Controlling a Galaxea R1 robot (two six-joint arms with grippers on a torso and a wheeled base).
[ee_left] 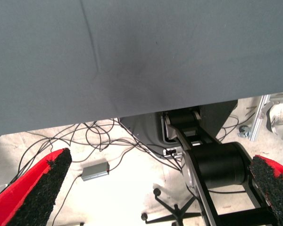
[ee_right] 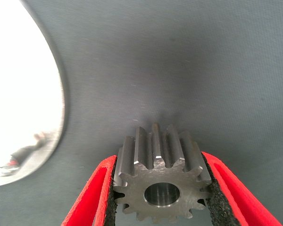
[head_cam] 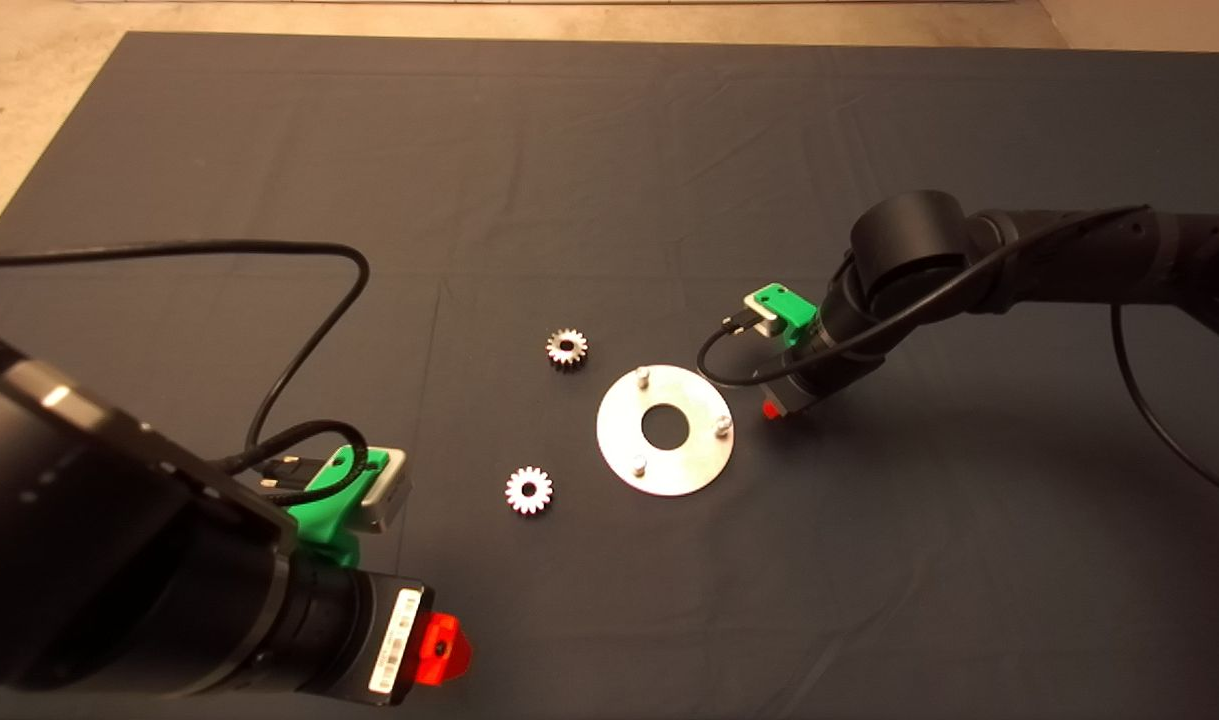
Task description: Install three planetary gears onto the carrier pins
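Note:
The round silver disc (head_cam: 619, 425) lies flat mid-mat with three carrier pins (head_cam: 643, 377) (head_cam: 724, 427) (head_cam: 639, 465) upright and bare. Two planetary gears lie flat on the mat: one (head_cam: 566, 348) beyond the disc's left side, one (head_cam: 528, 491) to its near left. My right gripper (head_cam: 771, 410) is low over the mat just right of the disc. In the right wrist view the right gripper (ee_right: 158, 160) is shut on the third gear (ee_right: 158, 181), with the disc's edge (ee_right: 23, 103) beside it. My left gripper (head_cam: 439, 650) is parked at lower left, open and empty (ee_left: 155, 174).
The dark mat (head_cam: 609, 180) covers the table. Black cables loop from both wrists (head_cam: 299, 300) (head_cam: 729, 375). Past the mat's edge, the left wrist view shows floor cables, a small grey box (ee_left: 95, 172) and the robot's base (ee_left: 217, 165).

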